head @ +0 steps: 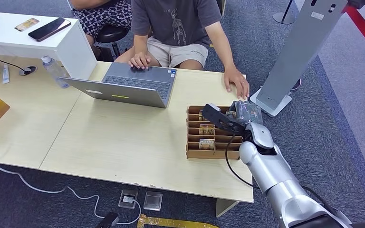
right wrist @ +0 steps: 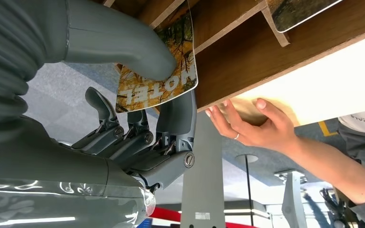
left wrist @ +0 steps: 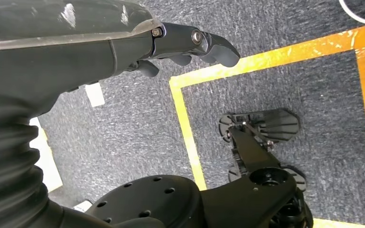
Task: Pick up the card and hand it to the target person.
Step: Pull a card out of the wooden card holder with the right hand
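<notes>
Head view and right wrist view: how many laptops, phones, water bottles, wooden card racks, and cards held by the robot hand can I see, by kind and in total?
Laptop: 1
Phone: 1
Water bottle: 1
Wooden card rack: 1
Card pinched by the right robot hand: 1
Total: 5

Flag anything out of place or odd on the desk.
Nothing stands out. The laptop sits open and flat, the cards stand in the wooden rack, and the right hand pinches one card at the rack.
</notes>
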### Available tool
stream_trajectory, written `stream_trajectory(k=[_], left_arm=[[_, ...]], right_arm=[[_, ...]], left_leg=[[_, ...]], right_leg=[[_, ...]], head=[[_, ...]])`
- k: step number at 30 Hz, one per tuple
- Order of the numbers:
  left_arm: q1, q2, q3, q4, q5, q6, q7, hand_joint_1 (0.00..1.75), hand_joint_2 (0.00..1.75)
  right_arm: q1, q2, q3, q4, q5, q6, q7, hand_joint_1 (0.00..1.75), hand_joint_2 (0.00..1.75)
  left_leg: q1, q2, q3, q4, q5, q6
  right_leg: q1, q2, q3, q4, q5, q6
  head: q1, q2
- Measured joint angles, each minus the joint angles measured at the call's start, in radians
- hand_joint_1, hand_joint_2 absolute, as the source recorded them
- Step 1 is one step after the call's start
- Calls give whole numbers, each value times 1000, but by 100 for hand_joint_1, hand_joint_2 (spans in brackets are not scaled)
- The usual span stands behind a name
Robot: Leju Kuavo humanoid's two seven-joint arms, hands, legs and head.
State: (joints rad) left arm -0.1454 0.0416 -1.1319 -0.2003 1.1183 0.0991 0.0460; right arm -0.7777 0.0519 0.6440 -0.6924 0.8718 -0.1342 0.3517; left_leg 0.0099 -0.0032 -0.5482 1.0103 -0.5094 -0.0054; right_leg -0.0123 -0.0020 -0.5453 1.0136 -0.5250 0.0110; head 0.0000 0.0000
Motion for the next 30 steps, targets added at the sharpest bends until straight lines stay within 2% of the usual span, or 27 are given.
stream_trajectory(k=[9,15,23,30], left_arm=[[4,0,0,0,22,6,-8,0,175],[20,0,0,0,32,6,-17,0,175],[25,3,0,0,33,6,-27,0,175],[21,3,0,0,30,6,-27,0,175]], right_arm=[[26,-5,-1,-63,9,-10,-3,148,175],[106,-33,-16,-287,27,23,56,148,175],[187,-83,-42,-580,55,28,82,148,175],[208,-105,-51,-679,56,31,83,148,175]], left_leg=[[0,0,0,0,0,0],[0,0,-1,0,0,0],[0,0,0,0,0,0],[0,1,0,0,0,0]], right_leg=[[0,0,0,0,0,0],[0,0,-1,0,0,0],[0,0,-1,0,0,0],[0,1,-1,0,0,0]], head=[[0,0],[-1,0],[-1,0],[0,0]])
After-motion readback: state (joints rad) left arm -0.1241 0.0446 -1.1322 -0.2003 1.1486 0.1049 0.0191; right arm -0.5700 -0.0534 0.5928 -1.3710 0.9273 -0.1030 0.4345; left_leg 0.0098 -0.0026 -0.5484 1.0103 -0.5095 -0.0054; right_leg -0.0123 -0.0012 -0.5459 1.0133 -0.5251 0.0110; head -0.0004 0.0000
